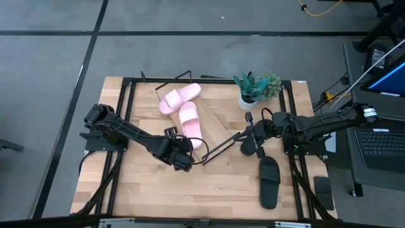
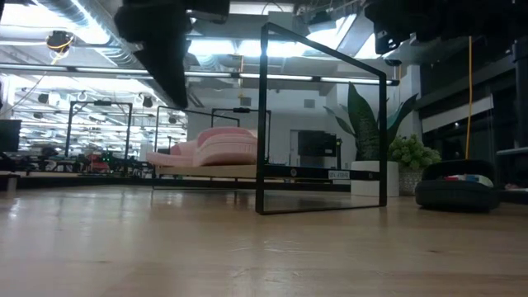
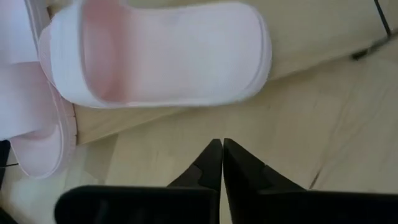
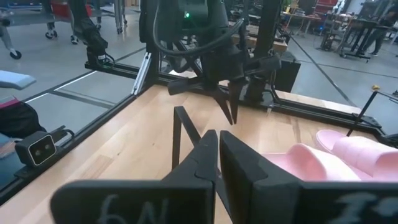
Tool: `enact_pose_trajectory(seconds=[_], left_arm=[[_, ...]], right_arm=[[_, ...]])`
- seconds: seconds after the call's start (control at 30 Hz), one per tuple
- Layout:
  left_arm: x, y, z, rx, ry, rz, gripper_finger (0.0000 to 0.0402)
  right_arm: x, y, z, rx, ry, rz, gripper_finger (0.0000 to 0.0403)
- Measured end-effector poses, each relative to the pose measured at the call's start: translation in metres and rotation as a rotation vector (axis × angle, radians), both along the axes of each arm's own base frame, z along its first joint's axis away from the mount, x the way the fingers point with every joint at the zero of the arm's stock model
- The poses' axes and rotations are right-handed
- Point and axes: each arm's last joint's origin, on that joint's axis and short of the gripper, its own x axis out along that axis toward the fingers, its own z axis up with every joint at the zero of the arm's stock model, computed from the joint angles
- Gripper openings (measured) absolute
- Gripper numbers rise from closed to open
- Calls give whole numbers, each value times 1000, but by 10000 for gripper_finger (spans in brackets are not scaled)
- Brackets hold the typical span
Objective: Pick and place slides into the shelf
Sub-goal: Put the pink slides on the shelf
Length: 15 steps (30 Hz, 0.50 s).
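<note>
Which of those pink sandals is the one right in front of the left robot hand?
Find the slanted wooden shelf mid-table, beside the potted plant. Two pink slides lie on it; yours is the pink slide at the shelf's lower edge, just ahead of the shut left gripper. The other pink slide lies crosswise, farther up.

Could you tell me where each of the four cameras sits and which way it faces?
High: overhead, facing down; both arms, pink slides on the shelf.
Low: table height, facing across; arms overhead.
Left wrist: past shut left fingers at a pink slide.
Right wrist: past shut right fingers toward the left arm.
All show pink slides.
</note>
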Motion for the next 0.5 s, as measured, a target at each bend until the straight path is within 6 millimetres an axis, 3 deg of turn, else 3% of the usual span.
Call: enact_pose_trajectory(seconds=[0.2,0.5], left_arm=[[9,7,-1,-50,-39,16,2],[10,14,-26,-103,-11,42,1]], right_arm=[[0,0,0,1,0,7,21],[-2,11,-1,-21,-1,75,21]])
